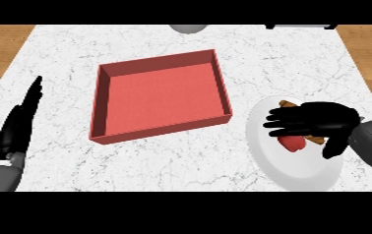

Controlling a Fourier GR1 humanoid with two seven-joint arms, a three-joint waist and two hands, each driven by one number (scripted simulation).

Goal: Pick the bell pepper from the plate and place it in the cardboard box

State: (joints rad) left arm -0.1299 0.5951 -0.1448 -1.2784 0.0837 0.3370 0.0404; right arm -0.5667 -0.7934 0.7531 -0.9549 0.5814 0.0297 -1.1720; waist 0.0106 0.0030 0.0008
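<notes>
Pepper point(293, 143) lies on the plate point(291, 171) just under my right robot hand point(320, 119), its fingers point(280, 114) apart and not yet closed on it, with the box point(102, 102) to its left.

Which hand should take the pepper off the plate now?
Right. The right hand hovers over the plate, directly above the red pepper. The left hand rests open at the counter's left edge, with the box between it and the plate.
</notes>
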